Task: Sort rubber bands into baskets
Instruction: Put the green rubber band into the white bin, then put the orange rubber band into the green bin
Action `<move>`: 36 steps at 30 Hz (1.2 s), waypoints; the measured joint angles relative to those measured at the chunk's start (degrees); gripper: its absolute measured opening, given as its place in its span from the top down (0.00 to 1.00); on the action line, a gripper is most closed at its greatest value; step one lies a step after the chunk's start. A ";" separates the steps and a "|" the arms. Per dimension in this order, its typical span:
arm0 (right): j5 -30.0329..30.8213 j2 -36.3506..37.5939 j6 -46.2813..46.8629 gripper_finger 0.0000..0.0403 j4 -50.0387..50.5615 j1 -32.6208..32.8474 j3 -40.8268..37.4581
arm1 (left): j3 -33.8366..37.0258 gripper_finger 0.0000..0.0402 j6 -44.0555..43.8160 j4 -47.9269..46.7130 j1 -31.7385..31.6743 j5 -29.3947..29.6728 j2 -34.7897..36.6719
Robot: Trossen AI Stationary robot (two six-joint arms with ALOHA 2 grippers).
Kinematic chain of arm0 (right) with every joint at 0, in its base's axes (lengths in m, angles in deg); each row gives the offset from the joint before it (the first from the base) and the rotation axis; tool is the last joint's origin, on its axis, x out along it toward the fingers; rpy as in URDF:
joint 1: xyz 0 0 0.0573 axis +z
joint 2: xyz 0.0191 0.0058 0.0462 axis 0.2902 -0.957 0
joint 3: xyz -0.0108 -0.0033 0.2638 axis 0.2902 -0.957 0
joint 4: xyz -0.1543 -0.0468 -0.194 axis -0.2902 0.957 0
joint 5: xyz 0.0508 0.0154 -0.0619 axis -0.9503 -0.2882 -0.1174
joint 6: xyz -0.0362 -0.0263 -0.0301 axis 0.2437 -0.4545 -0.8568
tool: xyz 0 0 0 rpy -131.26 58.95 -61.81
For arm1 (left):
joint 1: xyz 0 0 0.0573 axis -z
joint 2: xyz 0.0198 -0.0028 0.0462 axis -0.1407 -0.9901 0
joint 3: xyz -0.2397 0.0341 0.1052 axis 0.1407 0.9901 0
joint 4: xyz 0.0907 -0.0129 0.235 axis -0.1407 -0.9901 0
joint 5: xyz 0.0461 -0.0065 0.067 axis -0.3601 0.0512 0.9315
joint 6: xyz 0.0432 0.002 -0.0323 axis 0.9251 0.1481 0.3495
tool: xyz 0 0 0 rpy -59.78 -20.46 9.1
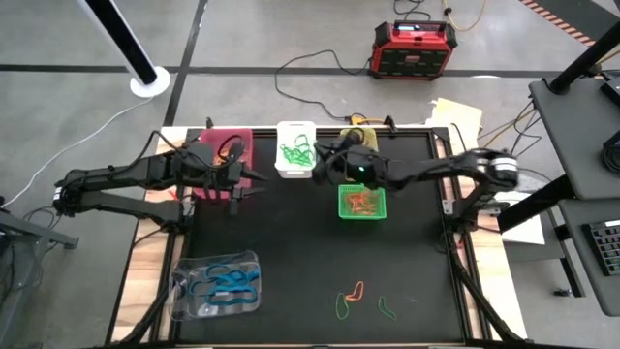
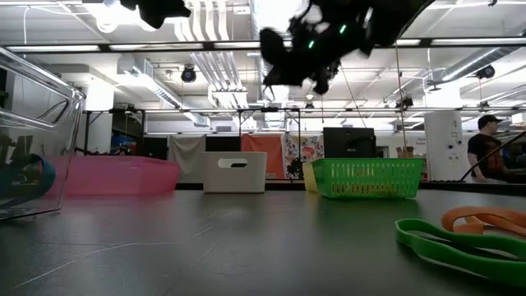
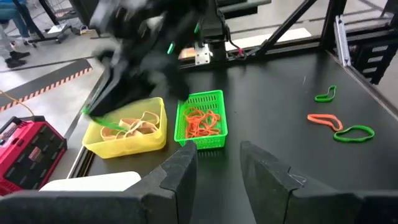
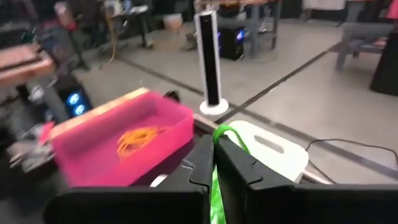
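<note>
One green rubber band [image 4: 216, 180] is pinched between the closed fingers of the right gripper [image 4: 214, 163], its long axis running lengthwise along the fingers, slanting nearly level. In the high view this gripper [image 1: 329, 163] sits above the far middle of the table, between the white basket [image 1: 295, 150] on its left and the small green mesh basket [image 1: 362, 203] just near of it. The white basket already holds green bands, so it is judged the likely target; the right wrist view shows its rim [image 4: 273, 146] just ahead of the fingers, with the magenta basket [image 4: 124, 146] beyond it to the left. The coming release therefore calls for a short shift leftward until the held loop clears the white rim.

The left gripper [image 1: 238, 184] waits beside the magenta basket [image 1: 225, 160], fingers [image 3: 180, 177] partly open and holding nothing. It lies just left of the white basket, so room on that side is tight and the rim is the edge to watch.

Three loose bands remain at the near right: an orange one [image 1: 354, 291] touching a green one [image 1: 343, 308], and another green [image 1: 387, 309] close by. The clear basket [image 1: 215, 286] with blue bands stands near left, and the yellow basket [image 3: 127, 132] far, beside the mesh one.
</note>
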 joint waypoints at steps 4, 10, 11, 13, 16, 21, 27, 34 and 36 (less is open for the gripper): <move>-1.54 -8.22 2.80 0.98 -8.05 -3.52 1.00 | 0.00 0.73 -0.74 -0.70 0.01 0.00 1.08; -5.51 -16.73 3.75 0.97 -7.94 -5.26 8.13 | 0.00 0.73 -0.77 -0.99 0.00 0.04 1.27; -6.00 -17.84 3.60 0.97 -7.28 -5.29 9.69 | 0.00 0.73 -0.76 -0.98 -0.01 0.04 1.22; -6.02 -19.82 3.52 0.97 -3.75 -5.26 12.95 | 0.00 0.73 -0.76 -0.97 -0.01 0.04 1.04; -6.03 -22.20 4.07 0.97 4.50 -5.29 18.58 | 0.00 0.73 -0.78 -0.99 0.01 0.04 1.00; -6.05 -26.20 4.21 0.96 18.49 -5.47 27.78 | 0.00 0.73 -0.78 -0.99 0.01 0.04 1.00; -7.13 -27.99 5.36 0.83 24.48 -5.73 32.14 | 0.00 0.73 -0.82 -0.99 0.01 0.04 0.96; -7.50 -26.57 5.34 0.61 28.42 -6.17 32.04 | 0.00 0.73 -1.09 -1.22 0.01 0.04 0.78; -7.52 -24.81 4.45 0.56 32.54 -5.76 32.04 | 0.00 0.73 -1.64 -1.50 -0.01 0.07 0.63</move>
